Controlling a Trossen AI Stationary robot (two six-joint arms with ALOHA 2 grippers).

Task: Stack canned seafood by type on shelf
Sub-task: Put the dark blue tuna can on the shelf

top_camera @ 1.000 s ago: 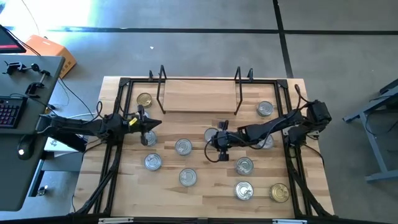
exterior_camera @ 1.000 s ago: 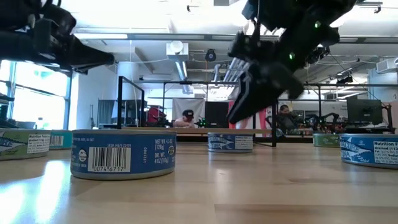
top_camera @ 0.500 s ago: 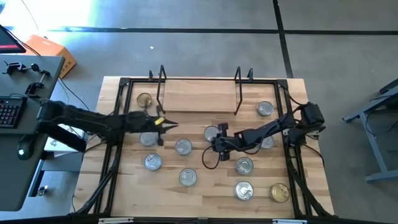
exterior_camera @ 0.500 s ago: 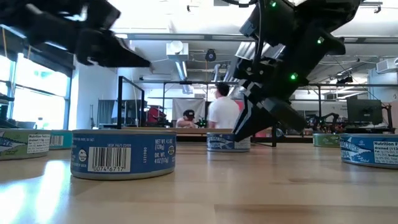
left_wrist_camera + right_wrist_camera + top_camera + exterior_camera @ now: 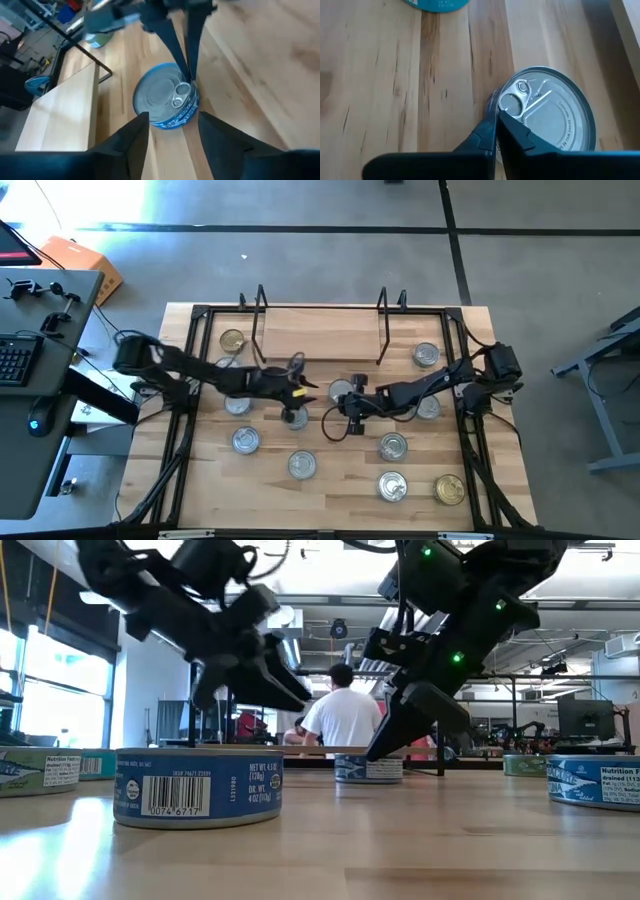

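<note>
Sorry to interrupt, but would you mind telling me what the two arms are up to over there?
They are sorting tins onto the shelf, which holds none yet. Both grippers are at one silver-lidded tin mid-table, just in front of the shelf. The right gripper is shut, its tips at the tin's rim by the pull tab. The left gripper is open and pointed at that same tin from the other side. Other tins lie scattered on the table. A person stands in the room behind.
</note>
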